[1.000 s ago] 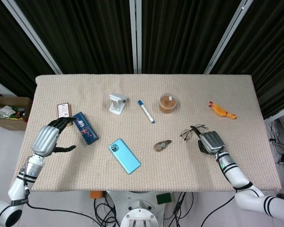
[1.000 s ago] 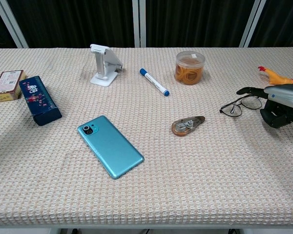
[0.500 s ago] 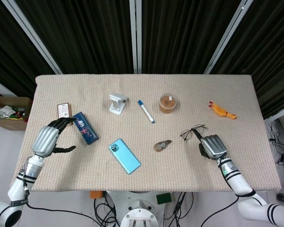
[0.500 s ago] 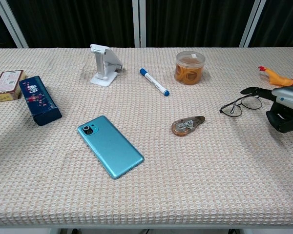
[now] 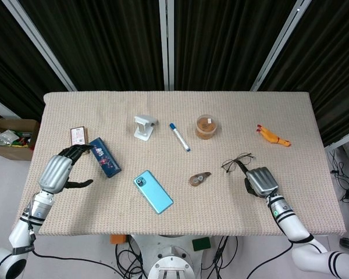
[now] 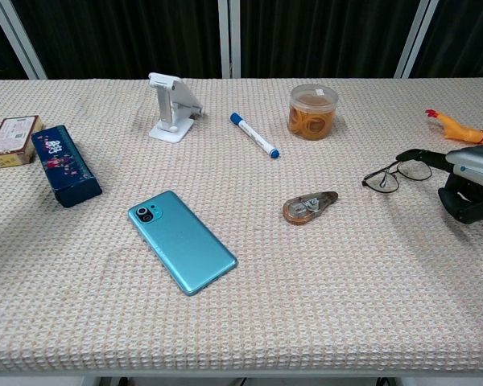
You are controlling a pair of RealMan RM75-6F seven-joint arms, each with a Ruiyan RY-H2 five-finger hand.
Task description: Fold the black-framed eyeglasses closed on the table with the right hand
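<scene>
The glasses (image 5: 237,163) are thin black frames lying lenses-down-ish on the right part of the table (image 5: 180,215), arms look folded. Right hand (image 5: 262,181) sits just beside them, one finger reaching to the frame; can't tell if it's gripping. Left hand (image 5: 62,168) is released, fingers apart, near the left edge. Bare mat in front of the glasses.

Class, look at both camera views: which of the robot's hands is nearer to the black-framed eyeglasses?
The right hand. It sits just beside the eyeglasses, on their near-right side. The left hand is far across the table, next to the dark blue box.
</scene>
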